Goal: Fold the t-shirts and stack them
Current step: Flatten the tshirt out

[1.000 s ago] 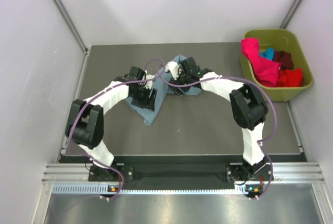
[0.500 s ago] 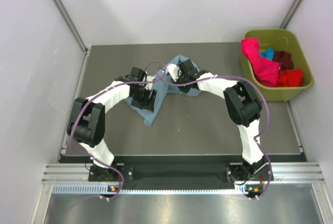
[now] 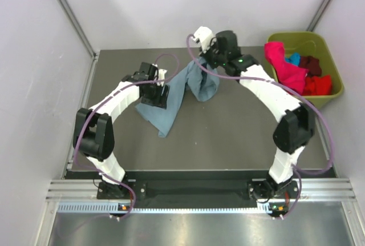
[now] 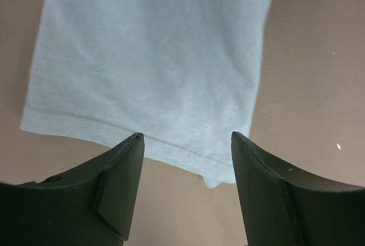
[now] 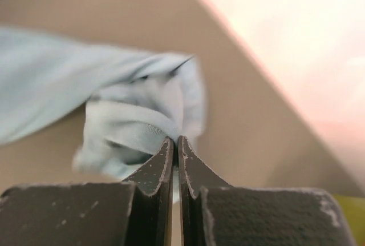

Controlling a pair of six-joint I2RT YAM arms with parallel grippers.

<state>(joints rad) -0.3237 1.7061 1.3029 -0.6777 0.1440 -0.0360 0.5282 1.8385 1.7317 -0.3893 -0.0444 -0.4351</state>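
Dark grey tabletop (image 3: 239,137), enclosed by pale panels (image 3: 34,86) at 9, 12 and 3 o'clock, seen from above and from both wrists. At 6 o'clock you find the two arm bases (image 3: 114,192) on the near rail.

Moving outward, your left gripper (image 3: 154,97) sits low at about 10 o'clock of the table's centre. Its wrist view shows the jaws standing wide apart with nothing between them. The hemmed edge of the grey-blue t-shirt (image 3: 171,100) lies flat just beyond the fingertips; whether they touch the cloth cannot be told.

That shirt trails from a narrow end on the table, near the centre, up toward 12 o'clock. There your right gripper (image 3: 205,62) is raised above the surface, its jaws pressed together on a bunched fold of the shirt, and a loose loop of cloth hangs below the pinch.

Farthest out, at 2 o'clock against the right panel, stands the olive-green bin (image 3: 333,95). It holds the pink tee (image 3: 283,66), draped over its left rim, with the turquoise tee (image 3: 293,59), maroon tee (image 3: 311,63) and red tee (image 3: 319,85) behind it.
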